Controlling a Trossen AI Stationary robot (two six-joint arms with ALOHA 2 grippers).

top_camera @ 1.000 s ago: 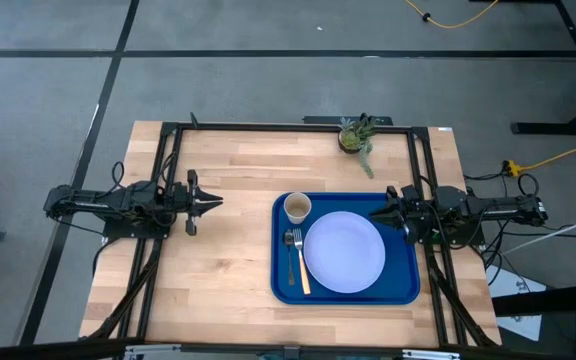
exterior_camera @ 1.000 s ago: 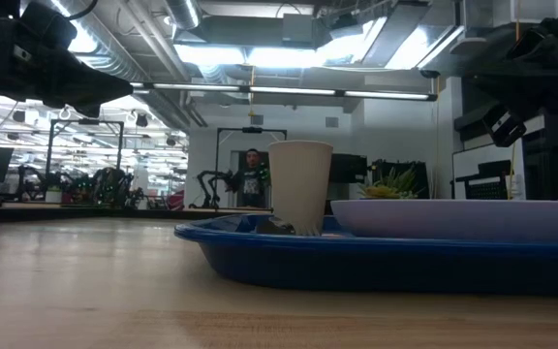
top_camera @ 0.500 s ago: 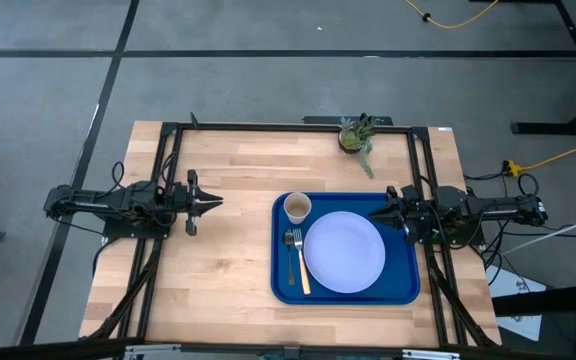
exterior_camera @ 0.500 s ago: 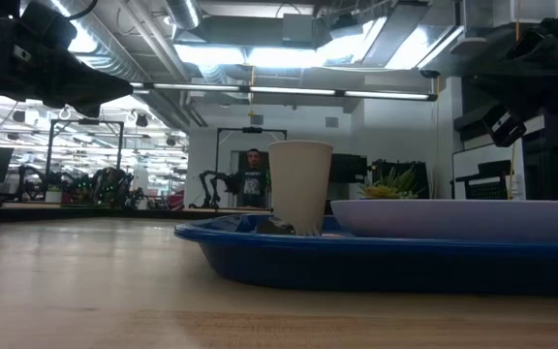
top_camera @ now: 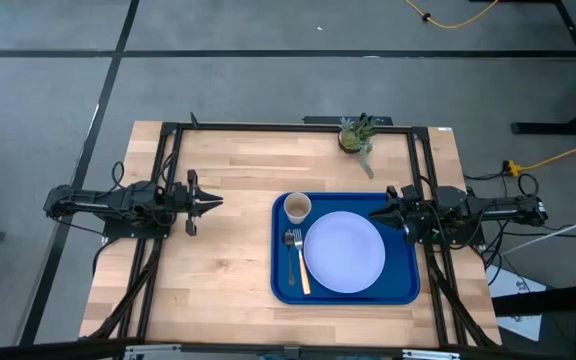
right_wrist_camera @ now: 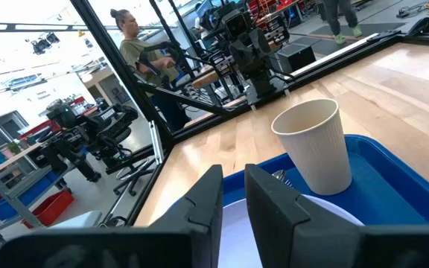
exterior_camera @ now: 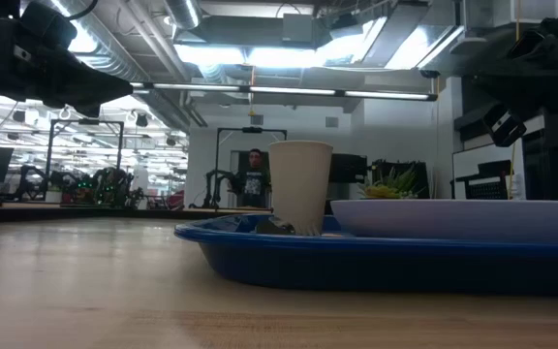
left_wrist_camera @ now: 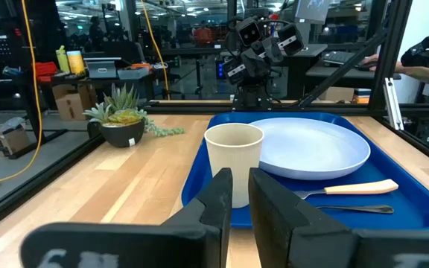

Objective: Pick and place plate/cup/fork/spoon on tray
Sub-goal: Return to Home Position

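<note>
The blue tray (top_camera: pixel 283 285) lies on the right half of the table. On it rest the pale plate (top_camera: pixel 344 252), the tan cup (top_camera: pixel 297 207) standing upright at its far left corner, and the fork (top_camera: pixel 299 262) with its orange handle, left of the plate. A slim dark spoon (left_wrist_camera: pixel 363 208) lies beside the fork. My left gripper (top_camera: pixel 216 201) is shut and empty above bare wood, left of the tray, pointing at the cup (left_wrist_camera: pixel 233 160). My right gripper (top_camera: pixel 373 213) is shut and empty above the tray's far right part, by the plate's edge.
A small green potted plant (top_camera: pixel 353 135) stands at the table's far edge. Bare wood (top_camera: pixel 228 260) lies between my left gripper and the tray. A black frame (top_camera: pixel 168 130) rims the table. A person (exterior_camera: pixel 254 174) stands in the room beyond.
</note>
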